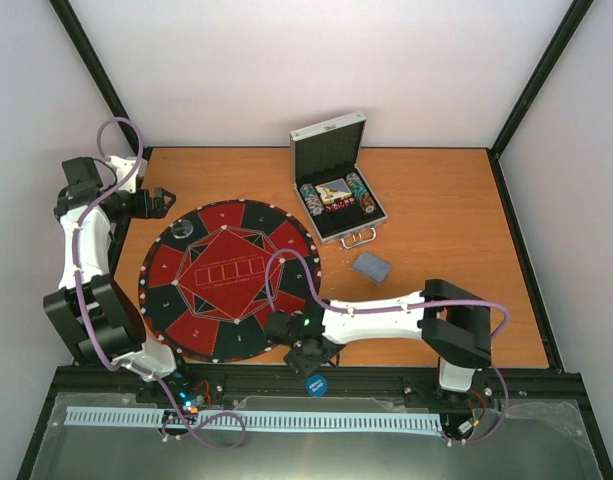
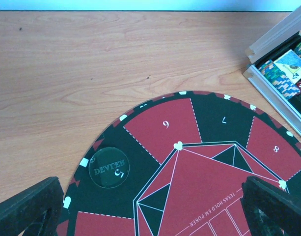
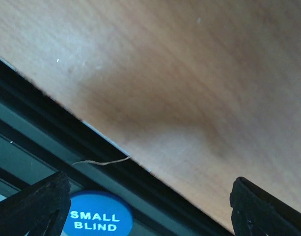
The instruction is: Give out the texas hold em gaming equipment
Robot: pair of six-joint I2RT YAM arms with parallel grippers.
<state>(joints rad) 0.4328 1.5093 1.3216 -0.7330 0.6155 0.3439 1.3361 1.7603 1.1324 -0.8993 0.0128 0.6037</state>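
**Two grippers spread wide, blue disc on the rail**

Two arms reach over a wooden table [image 1: 456,210]. In the overhead view a round red-and-black mat [image 1: 229,280] fills the centre left. An open silver case [image 1: 336,190] sits in the upper middle.

The left gripper [image 2: 151,189] hovers at the upper left edge of the mat, jaws spread wide with nothing between them. In its wrist view one dark finger shows in each lower corner. A clear disc [image 2: 109,168] printed "DEALER" lies flat on the black border of the mat, at lower left of that view. The open case fills the upper right corner there, with striped chips [image 2: 280,78] packed on edge in its tray.

The right gripper [image 3: 149,181] is at the bottom centre of the overhead view, just below the mat's lower rim. Its jaws also stand well apart and pinch nothing. A blue disc [image 3: 97,216] marked "SMALL BLIND" lies off the wood, on the dark rail [image 1: 386,382] along the table's near edge. In the right wrist view it sits at the bottom left, just beside one finger.

A grey-blue deck of cards [image 1: 371,266] rests on bare wood, right of the mat and below the case.
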